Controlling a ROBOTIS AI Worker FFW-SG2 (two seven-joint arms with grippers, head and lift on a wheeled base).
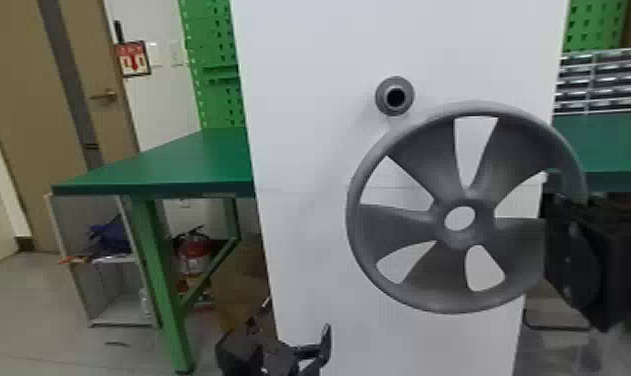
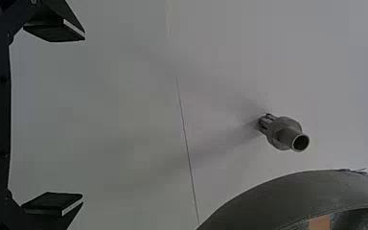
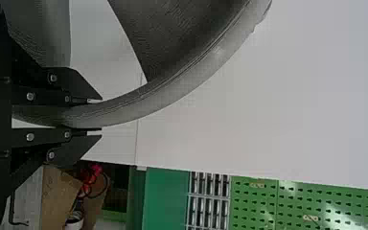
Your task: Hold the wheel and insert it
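Plain grey wheel (image 1: 404, 227), white panel (image 1: 309, 225), green tabletop (image 1: 179, 160)

Left gripper (image 1: 297, 317): I had it low in the head view, at the bottom edge, a little left of the middle.
Left fingers (image 2: 52, 31): mine stood wide apart, facing each other across an open gap.
Right gripper (image 1: 561, 215): I held it in from the head view's right edge, higher than my left.
Right fingers (image 3: 74, 86): I had them clamped, nearly parallel, a narrow space between.
Right wrist (image 1: 609, 265): my black, blocky housing sat just behind that grip.
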